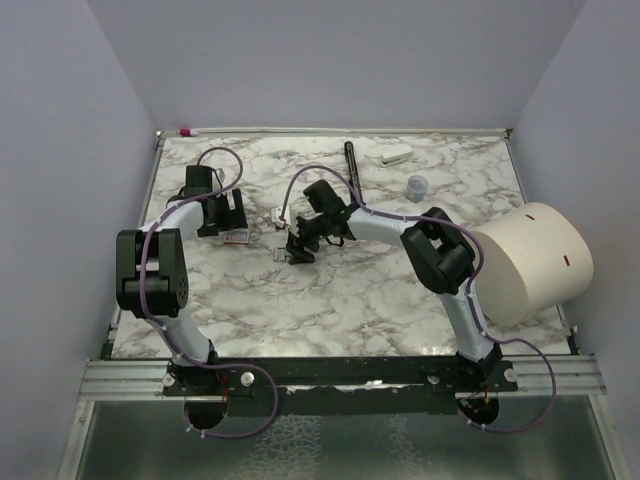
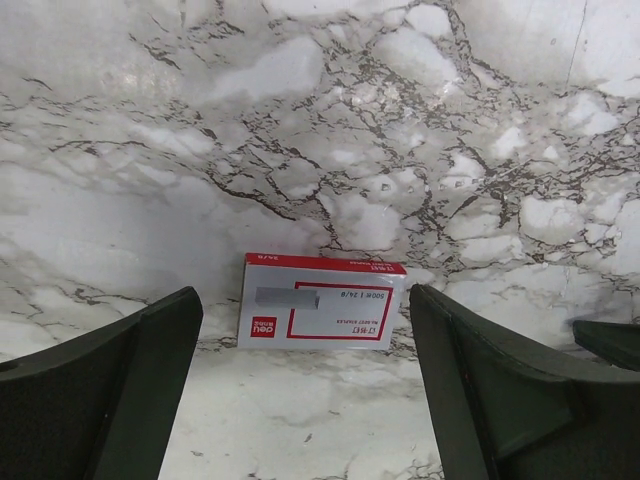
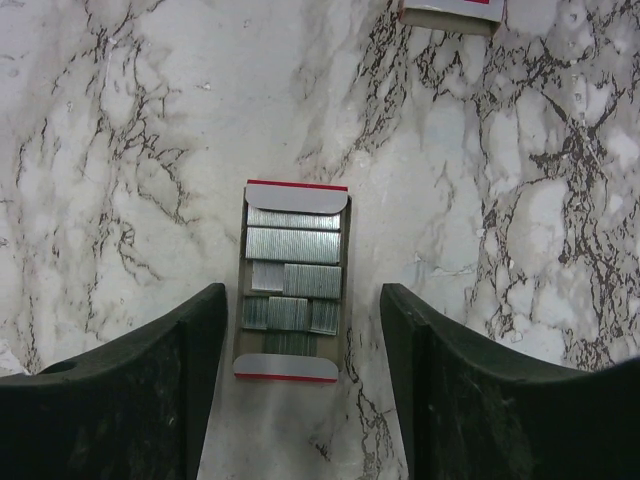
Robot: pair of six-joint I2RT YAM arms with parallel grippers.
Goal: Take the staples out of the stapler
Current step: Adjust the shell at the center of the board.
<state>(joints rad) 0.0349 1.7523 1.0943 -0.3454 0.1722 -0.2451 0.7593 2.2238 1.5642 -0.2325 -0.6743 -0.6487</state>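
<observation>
top view, left gripper [image 1: 232,222]: low over the marble table [image 1: 350,310], just beside the red-and-white box [image 1: 237,238], on its far side.
top view, right gripper [image 1: 298,248]: near the box, to its right, tips down; what lies under it is too small to tell.
left wrist view, box: flat on the marble, label up, between the fingers [image 2: 120,380], which stand wide apart and touch nothing. it reads as a staple-box sleeve rather than a stapler.
right wrist view, tray [image 3: 297,199]: open and flat, filled with staples [image 3: 295,245] in short strips. its near end sits between the fingers [image 3: 150,390], which are apart with a gap on each side.
right wrist view, top edge: a red-edged corner [image 3: 450,10] beyond the tray, perhaps the box; cannot tell.
step in hand: likely lining the right gripper up on the tray; the staples are not yet out.
next move: probably a square, gentle close on the tray's long sides, since it looks light and could skid or spill.
</observation>
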